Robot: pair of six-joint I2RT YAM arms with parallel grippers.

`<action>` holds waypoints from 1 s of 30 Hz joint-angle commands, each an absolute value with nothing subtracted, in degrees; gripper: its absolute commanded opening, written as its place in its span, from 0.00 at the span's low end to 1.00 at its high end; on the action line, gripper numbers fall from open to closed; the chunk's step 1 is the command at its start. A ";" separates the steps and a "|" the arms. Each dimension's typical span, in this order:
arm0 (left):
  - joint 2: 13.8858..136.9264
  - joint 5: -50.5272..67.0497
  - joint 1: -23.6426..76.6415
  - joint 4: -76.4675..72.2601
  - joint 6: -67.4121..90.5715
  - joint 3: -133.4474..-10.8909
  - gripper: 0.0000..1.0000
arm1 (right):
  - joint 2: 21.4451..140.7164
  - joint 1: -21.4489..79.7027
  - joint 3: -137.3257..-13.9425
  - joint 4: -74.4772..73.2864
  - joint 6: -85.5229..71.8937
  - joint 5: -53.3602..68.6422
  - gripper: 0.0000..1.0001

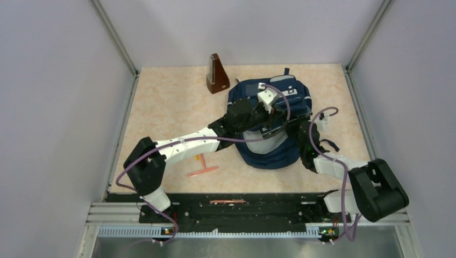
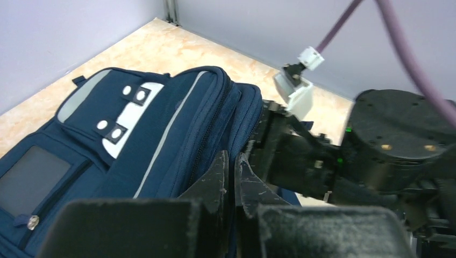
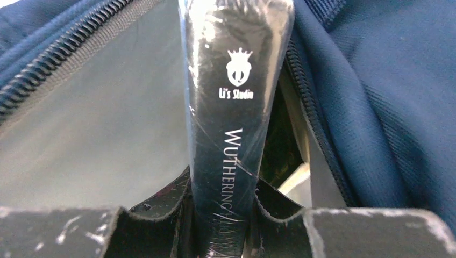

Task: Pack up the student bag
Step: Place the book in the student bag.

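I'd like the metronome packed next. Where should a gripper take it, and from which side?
Probably the metronome at mid-height, across its two side faces, coming from the near left. It stands upright and tapers upward, so a grip near the tip could slip off. The bag lies close on its right.
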State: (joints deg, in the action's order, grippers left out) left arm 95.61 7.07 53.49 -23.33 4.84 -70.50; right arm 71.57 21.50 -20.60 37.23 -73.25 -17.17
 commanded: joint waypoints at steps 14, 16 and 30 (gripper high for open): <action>84.09 4.78 55.12 -13.72 6.16 -68.58 0.76 | 64.64 22.26 -21.02 35.84 -56.45 -20.36 0.74; 82.42 3.08 54.67 -10.42 6.91 -68.12 0.79 | 58.82 22.24 -19.38 30.45 -55.25 -20.55 0.77; 82.97 5.80 35.57 -9.52 27.00 -60.04 0.82 | 28.80 22.22 -19.31 -2.52 -45.16 -19.65 0.81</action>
State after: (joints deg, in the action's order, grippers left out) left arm 79.83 3.88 39.09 -7.46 20.62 -60.45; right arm 30.72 22.33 -15.00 0.34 -49.98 -19.92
